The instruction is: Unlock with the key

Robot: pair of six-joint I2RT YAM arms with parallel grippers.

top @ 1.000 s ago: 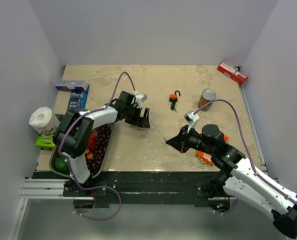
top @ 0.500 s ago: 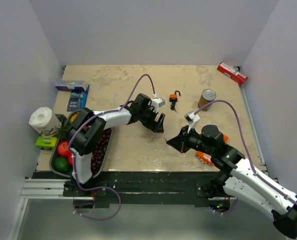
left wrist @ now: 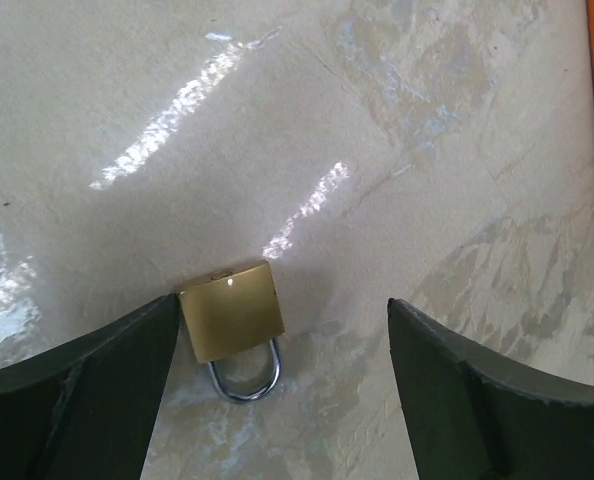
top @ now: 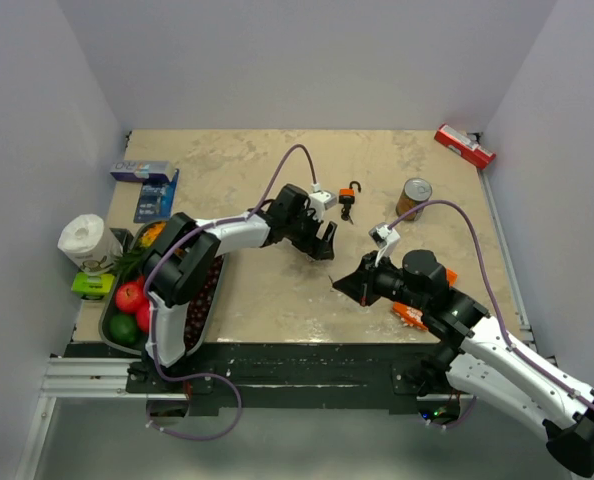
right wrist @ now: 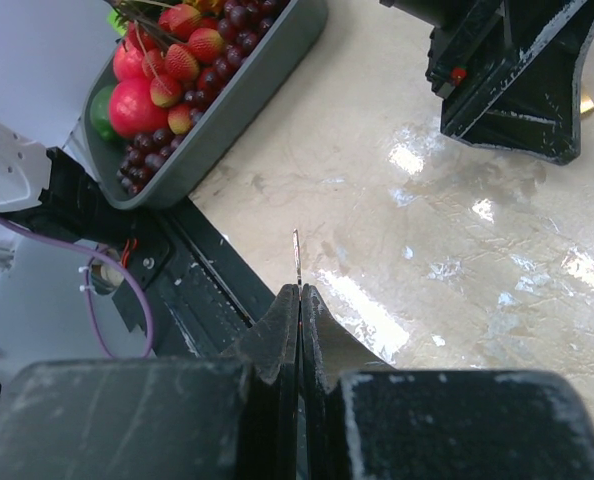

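Seen from the left wrist, a small brass padlock (left wrist: 232, 310) with a silver shackle lies flat on the marble table. My left gripper (left wrist: 285, 305) hangs open over it. The lock's body sits close beside the left finger (left wrist: 97, 390), far from the right one. From above, the left gripper (top: 322, 240) hides this padlock. My right gripper (right wrist: 299, 292) is shut on the key. Only its thin metal blade (right wrist: 297, 258) pokes out past the fingertips; the black head is hidden. The right gripper (top: 343, 283) hovers near the table's front, apart from the left one.
An orange padlock (top: 348, 203) with a black shackle lies just behind the left gripper. A can (top: 414, 197), a red box (top: 465, 146) and a blue box (top: 149, 180) stand farther back. A grey fruit tray (right wrist: 247, 90) sits at the front left. An orange object (top: 409, 315) lies under the right arm.
My left arm has swung right from beside the fruit tray toward the table's middle, and its open gripper now sits over the brass padlock. The right arm has held still.
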